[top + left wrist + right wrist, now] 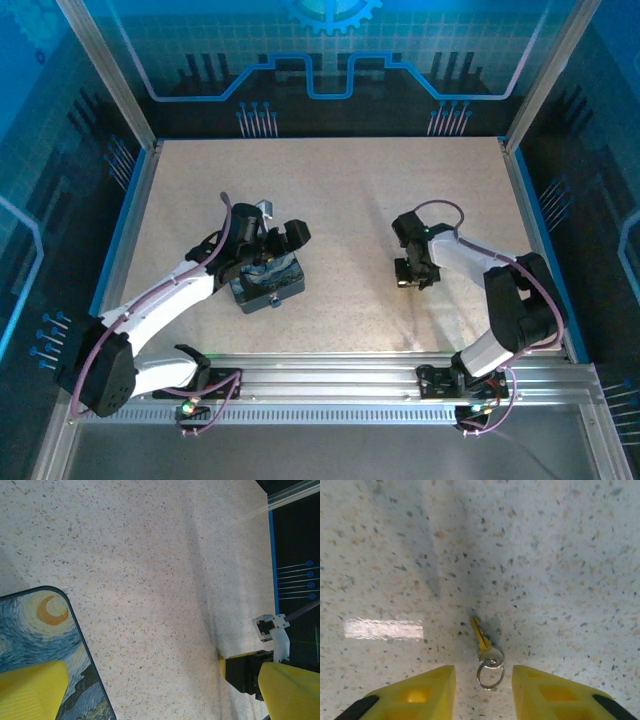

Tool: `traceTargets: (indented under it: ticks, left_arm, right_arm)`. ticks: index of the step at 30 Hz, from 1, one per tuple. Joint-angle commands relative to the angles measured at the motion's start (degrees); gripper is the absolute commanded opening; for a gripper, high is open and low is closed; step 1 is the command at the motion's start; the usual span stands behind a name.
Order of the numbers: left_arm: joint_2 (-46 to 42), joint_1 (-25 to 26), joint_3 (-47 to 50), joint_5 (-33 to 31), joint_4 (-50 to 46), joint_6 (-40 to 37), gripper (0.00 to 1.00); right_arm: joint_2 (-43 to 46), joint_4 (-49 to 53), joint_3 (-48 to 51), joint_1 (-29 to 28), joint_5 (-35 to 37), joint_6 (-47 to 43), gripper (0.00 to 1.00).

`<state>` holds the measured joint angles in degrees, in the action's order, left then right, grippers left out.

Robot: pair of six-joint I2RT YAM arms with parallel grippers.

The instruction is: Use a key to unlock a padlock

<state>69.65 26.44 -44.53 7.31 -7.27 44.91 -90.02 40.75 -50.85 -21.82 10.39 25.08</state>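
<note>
Key (482,639) lies flat on the speckled table (545,555), ungrasped; your right gripper (484,680) has its fingers apart astride it. Left gripper (162,680) is spread too, one finger over the starry-night box (35,625). Padlock (too small to pick out) prob. not yet opened: grasp, insert, turn all remain.

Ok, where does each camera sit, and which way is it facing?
Top external: above and behind the bases, looking down at the speckled beige tabletop; the left arm and right arm show.
Left wrist: on the left arm, angled down; the open left end effector frames tabletop and the rectangular starry-night printed box.
Right wrist: on the right arm, facing down; the open right end effector straddles the small yellowish key on a silver ring.
Shared: top and left wrist both show the box.
</note>
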Motion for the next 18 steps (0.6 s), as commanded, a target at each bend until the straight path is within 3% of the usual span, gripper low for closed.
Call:
traceTargets:
  ticks: [1,18]
  left_arm:
    - [0.7,0.4,-2.1,-0.9,-1.1,-1.0,0.99]
    - [1.4,0.3,-2.9,-0.6,-2.0,-1.6,0.99]
  right_arm:
    - [-1.3,2.4,-1.4,-0.8,0.4,0.5,0.35]
    - [-2.0,1.8,1.8,0.6,-2.4,1.8,0.31]
